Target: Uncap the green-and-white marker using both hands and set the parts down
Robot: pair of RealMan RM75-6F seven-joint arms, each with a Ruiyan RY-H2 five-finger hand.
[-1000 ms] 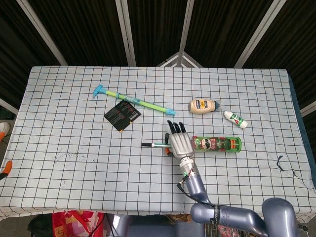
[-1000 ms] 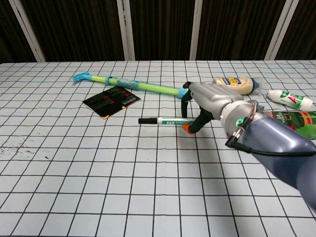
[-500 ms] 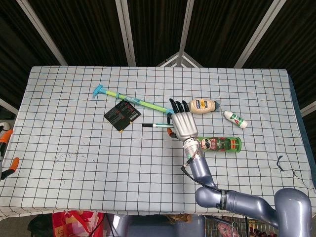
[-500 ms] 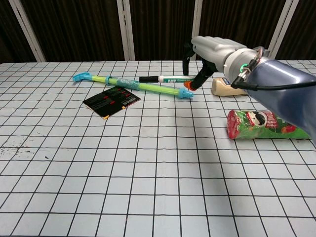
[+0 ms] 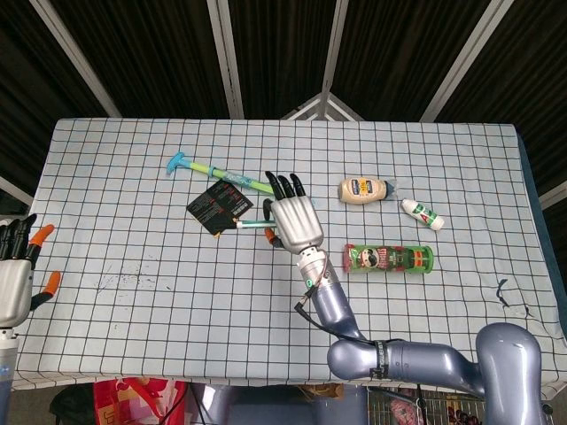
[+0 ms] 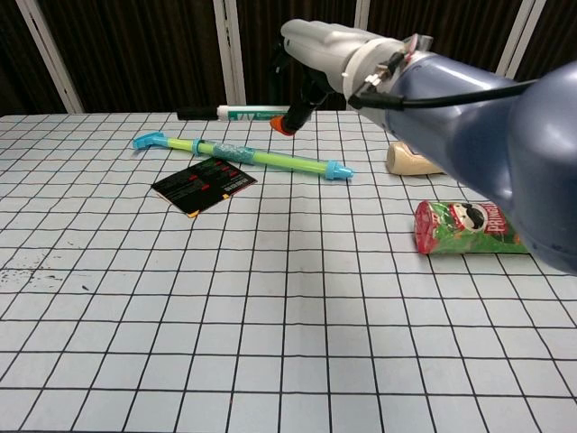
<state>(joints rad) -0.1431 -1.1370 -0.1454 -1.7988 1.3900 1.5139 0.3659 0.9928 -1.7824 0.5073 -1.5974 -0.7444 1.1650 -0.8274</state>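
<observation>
Now right hand fingers clamp marker above table; left hand fingers apart; Pringles can lying.

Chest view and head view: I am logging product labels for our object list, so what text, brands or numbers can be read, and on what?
No text reads clearly.
Green can: mustached-face logo and red wordmark, letters too blurred.
Mayonnaise bottle: blue label, unreadable.
Small white bottle: red-green label, too small.
Black card: red and white print, too small.
Green-and-white marker, held by the right hand: green lettering, blurred.
</observation>
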